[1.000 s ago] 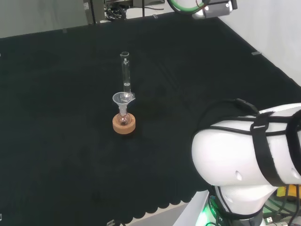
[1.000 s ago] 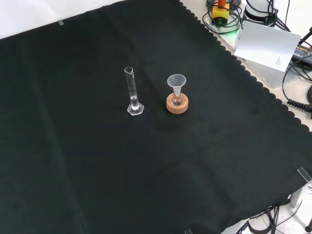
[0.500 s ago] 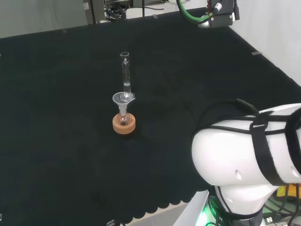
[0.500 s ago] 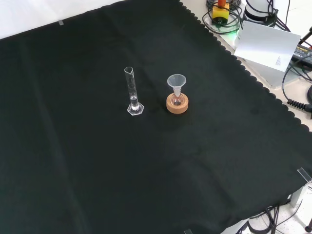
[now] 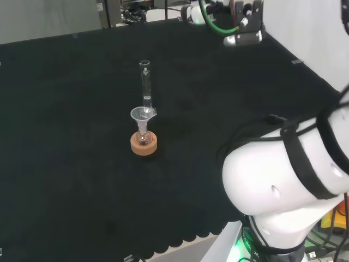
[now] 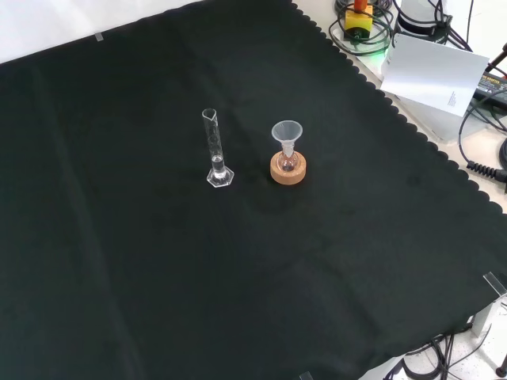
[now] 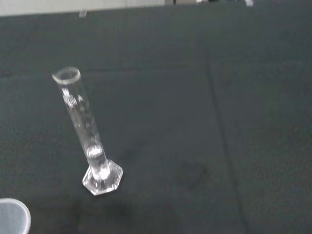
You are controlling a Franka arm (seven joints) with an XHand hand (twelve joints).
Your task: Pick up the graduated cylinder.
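Hand: at the top edge of the head view a black and grey part with a green cable [image 5: 242,24] hangs above the far right of the cloth; it is cut off by the frame, and I cannot tell whether this is the hand itself or how its fingers stand.
Arm: a big white link with black straps [image 5: 283,180] fills the lower right of the head view and hides the cloth behind it.
Task's thing: the clear glass graduated cylinder [image 6: 214,150] stands upright on its hexagonal foot on the black-cloth tabletop [image 6: 119,261], free and untouched. In the wrist view the graduated cylinder [image 7: 87,131] looks tilted, likely from the camera's angle; its markings are too faint to read, and a little brightness low in the tube may be liquid or glare.
Neighbour: a small clear round flask with a clear plastic funnel [image 6: 287,133] in its neck sits on a cork ring stand [image 6: 287,169], just beside the cylinder to its right in the front view, apart from it.
Overlap: in the head view the funnel [image 5: 142,114] stands in front of the cylinder [image 5: 145,82] and covers its foot.
Cut off: a pale round rim [image 7: 13,217] shows at the wrist view's corner, blurred and partly out of frame.
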